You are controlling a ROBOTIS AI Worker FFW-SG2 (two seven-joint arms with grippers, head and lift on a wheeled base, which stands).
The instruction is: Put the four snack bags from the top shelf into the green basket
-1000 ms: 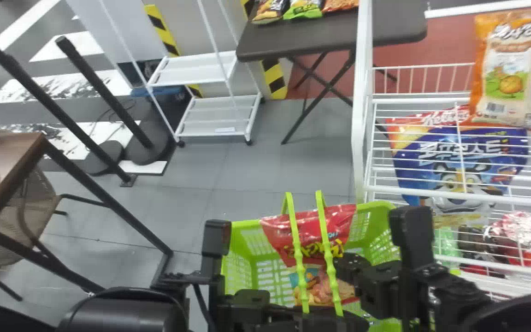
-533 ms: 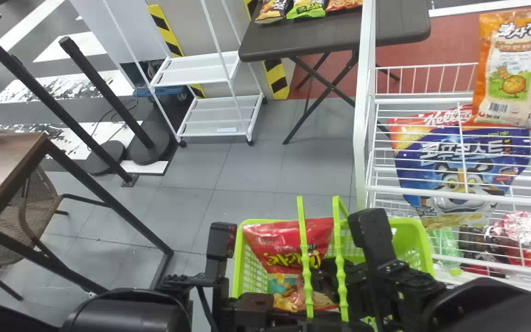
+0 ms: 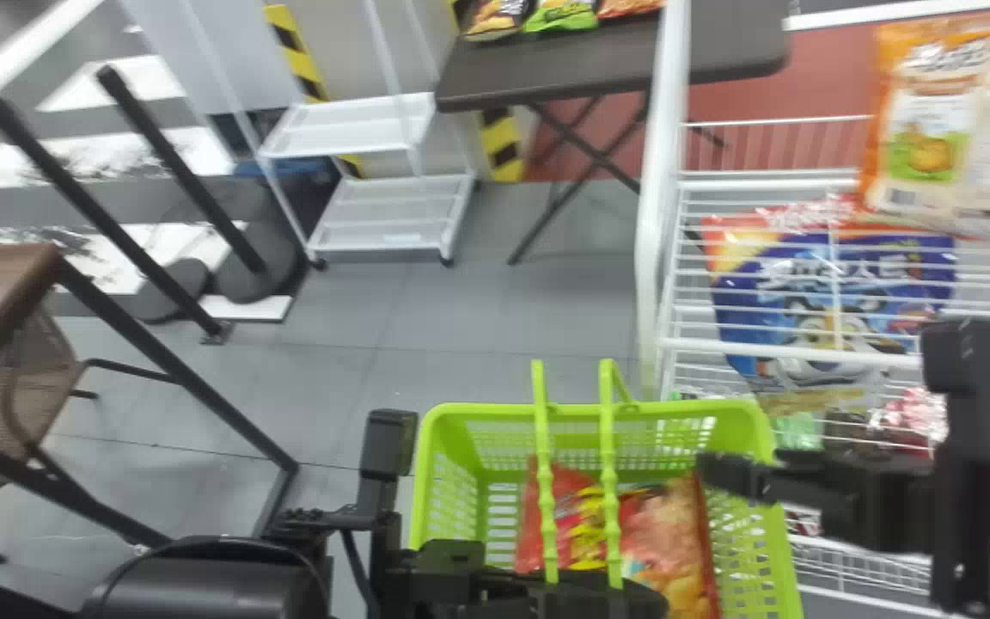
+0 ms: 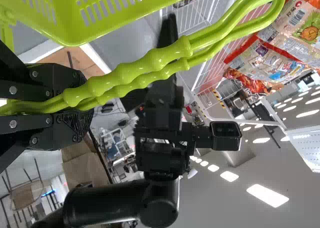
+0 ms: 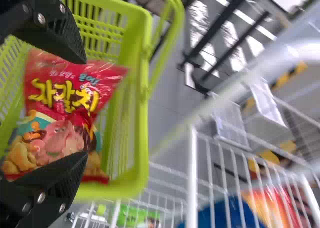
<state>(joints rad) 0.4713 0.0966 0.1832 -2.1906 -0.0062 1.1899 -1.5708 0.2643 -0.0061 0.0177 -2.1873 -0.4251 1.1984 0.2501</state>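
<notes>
the right gripper [image 5: 82, 110] is wide and has moved off the red bag [image 5: 65, 91] to the green basket's [image 3: 443, 416] right edge, so that bag looks put in. the left gripper [image 4: 84, 104] pinches the handles [image 4: 145, 64]. the bag was by the far left corner; now it lies lower inside.

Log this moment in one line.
left claw: shut on handles of green basket | right claw: open, near basket's right rim | red snack bag: inside basket
</notes>
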